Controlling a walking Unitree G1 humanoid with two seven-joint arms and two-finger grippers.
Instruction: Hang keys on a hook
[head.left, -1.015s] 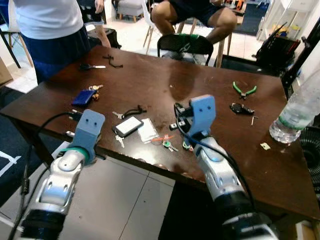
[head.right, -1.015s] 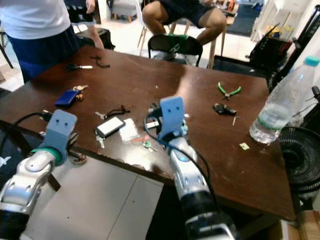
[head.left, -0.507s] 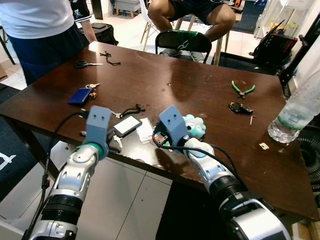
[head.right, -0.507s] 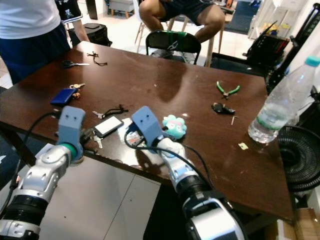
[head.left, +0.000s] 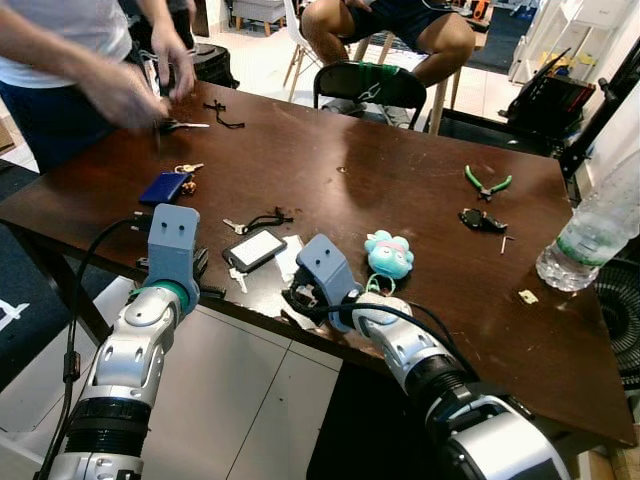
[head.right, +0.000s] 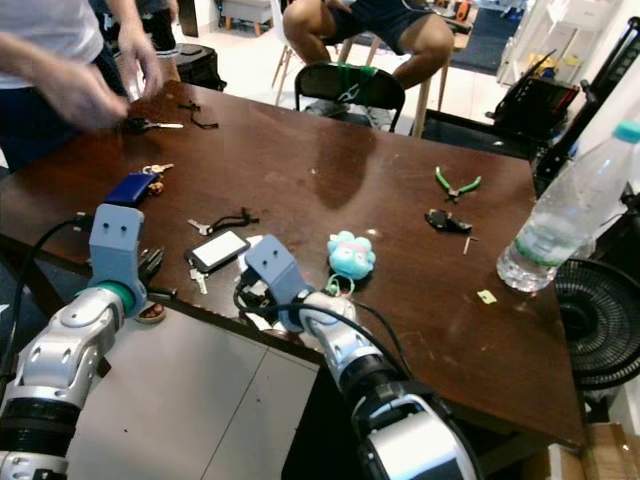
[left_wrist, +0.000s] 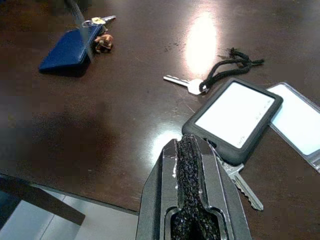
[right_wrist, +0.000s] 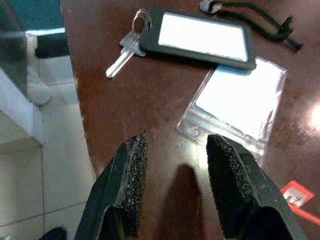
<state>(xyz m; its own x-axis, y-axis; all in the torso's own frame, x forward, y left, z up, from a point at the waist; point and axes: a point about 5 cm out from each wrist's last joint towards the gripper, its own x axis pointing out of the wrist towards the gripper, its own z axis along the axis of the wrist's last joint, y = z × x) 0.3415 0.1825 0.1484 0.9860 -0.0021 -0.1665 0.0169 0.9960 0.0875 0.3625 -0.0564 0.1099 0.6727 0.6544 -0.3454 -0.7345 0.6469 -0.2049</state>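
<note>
The right end effector (right_wrist: 175, 187) is hovering low over the near edge of the brown surface (head.left: 400, 180), fingers apart and holding nothing. It is sitting nearer the edge than half a second ago. Ahead of it are lying a clear plastic sleeve (right_wrist: 235, 107), a black-framed tag (right_wrist: 200, 37) with a silver key (right_wrist: 122, 55) on its ring, and a red tag (right_wrist: 300, 200). The left end effector (left_wrist: 192, 200) is pointing at the same black-framed tag, fingers pressed together and empty. A second key on a black cord (left_wrist: 200, 82) and a blue pouch with keys (left_wrist: 70, 50) are lying beyond. A teal plush keychain (head.left: 388, 254) is resting just beside the right arm. A person's hands (head.left: 130, 90) are now working over the far left corner.
</note>
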